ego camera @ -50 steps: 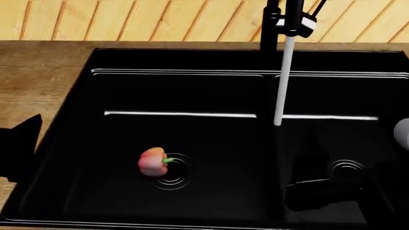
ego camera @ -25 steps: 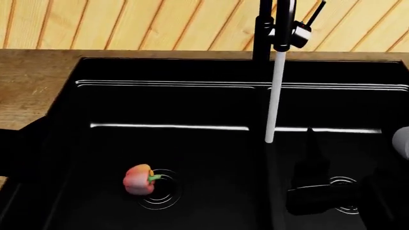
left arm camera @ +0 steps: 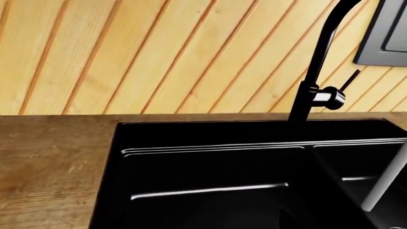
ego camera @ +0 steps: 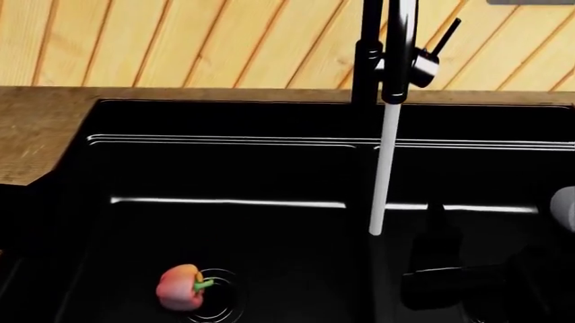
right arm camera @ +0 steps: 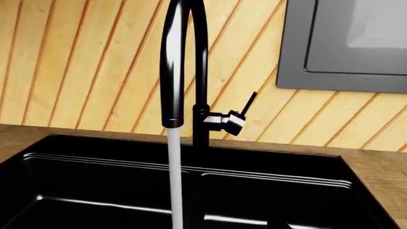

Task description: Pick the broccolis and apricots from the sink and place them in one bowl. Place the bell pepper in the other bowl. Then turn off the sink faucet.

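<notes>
Bell pepper [ego camera: 180, 288] on its side in left sink [ego camera: 225, 168] basin, water running.
Stem points right toward drain [ego camera: 218, 296]; neither gripper's state can be told.

The bell pepper [ego camera: 180, 288] lies in my sink's [ego camera: 225, 148] left basin beside the drain [ego camera: 215, 296]; the faucet [ego camera: 386, 60] stands behind the divider.

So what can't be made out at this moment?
- Bowls, broccolis, apricots: in no view; only the bell pepper shows in the sink.
- Both hands: none recognisable in any view, so open or shut is unknown.
- Dark shape in the right basin, head view: black on black, unidentifiable.
</notes>
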Controlling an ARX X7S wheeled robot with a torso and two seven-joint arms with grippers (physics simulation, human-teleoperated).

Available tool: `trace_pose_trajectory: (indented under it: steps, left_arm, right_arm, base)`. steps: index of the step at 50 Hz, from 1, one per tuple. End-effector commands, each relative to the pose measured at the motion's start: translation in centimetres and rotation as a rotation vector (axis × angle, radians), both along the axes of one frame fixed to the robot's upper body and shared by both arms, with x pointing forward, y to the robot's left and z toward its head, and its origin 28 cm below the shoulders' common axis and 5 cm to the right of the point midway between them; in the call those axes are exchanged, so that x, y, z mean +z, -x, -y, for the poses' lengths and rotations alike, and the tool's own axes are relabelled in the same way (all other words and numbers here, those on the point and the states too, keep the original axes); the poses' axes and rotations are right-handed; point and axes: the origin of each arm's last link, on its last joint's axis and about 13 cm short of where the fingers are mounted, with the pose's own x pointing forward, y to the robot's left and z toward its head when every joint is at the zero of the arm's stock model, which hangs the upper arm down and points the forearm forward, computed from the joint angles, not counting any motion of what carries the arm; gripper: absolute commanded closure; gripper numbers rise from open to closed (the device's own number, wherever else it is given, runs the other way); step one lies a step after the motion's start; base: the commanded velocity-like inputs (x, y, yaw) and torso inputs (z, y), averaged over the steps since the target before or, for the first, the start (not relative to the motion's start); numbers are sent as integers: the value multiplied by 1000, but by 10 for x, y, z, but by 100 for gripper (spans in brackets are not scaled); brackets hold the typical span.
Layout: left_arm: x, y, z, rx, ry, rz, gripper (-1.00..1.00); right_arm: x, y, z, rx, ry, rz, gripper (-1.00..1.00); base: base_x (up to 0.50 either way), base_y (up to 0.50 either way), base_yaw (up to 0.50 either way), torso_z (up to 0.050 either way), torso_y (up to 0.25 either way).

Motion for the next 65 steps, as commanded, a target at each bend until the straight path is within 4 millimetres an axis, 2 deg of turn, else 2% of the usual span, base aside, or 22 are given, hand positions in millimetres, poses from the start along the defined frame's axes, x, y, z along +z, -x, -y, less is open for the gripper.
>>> trace_pose_trajectory:
  steps: [1, 41, 45, 52, 53, 54, 55, 60, 65]
  left_arm:
    - [0, -1, 1, -16, 22, 8, -100]
    - [-7, -4, 1, -20, 9, -17, -100]
    - [-13, -4, 6, -37, -3, -48, -100]
    - [-5, -11, 9, -66, -57, -102, -100]
    - [-4, -10, 11, -102, 7, -180, -100]
    - [-6, -9, 12, -105, -69, -181, -100]
    - [-2, -8, 14, -147, -22, -244, -100]
    - [9, -16, 23, -182, -47, -276, -100]
    - [8, -22, 36, -239, -64, -307, -100]
  right_arm:
    - [0, 2, -1, 12, 2, -3, -100]
    - [-4, 5, 2, -1, 9, -7, -100]
    - [-4, 4, 2, 0, 6, -17, -100]
    - [-4, 4, 3, -15, -2, -32, -100]
    - [-4, 4, 3, -9, -4, -34, -100]
    - [-4, 5, 4, -17, -5, -39, -100]
    - [-4, 6, 4, -20, -8, -46, -100]
    - [-6, 7, 3, -12, -9, -55, -100]
    - [-10, 7, 4, -7, -15, -72, -100]
  base:
    - [113, -23, 0, 0, 0]
    - [120, -10, 0, 0, 1]
    - [94, -2, 0, 0, 0]
    - [13, 0, 0, 0, 0]
    - [0, 0, 0, 0, 0]
    - [0, 0, 0, 0, 0]
    - [0, 0, 0, 0, 0]
    - [0, 0, 0, 0, 0]
    - [0, 0, 0, 0, 0]
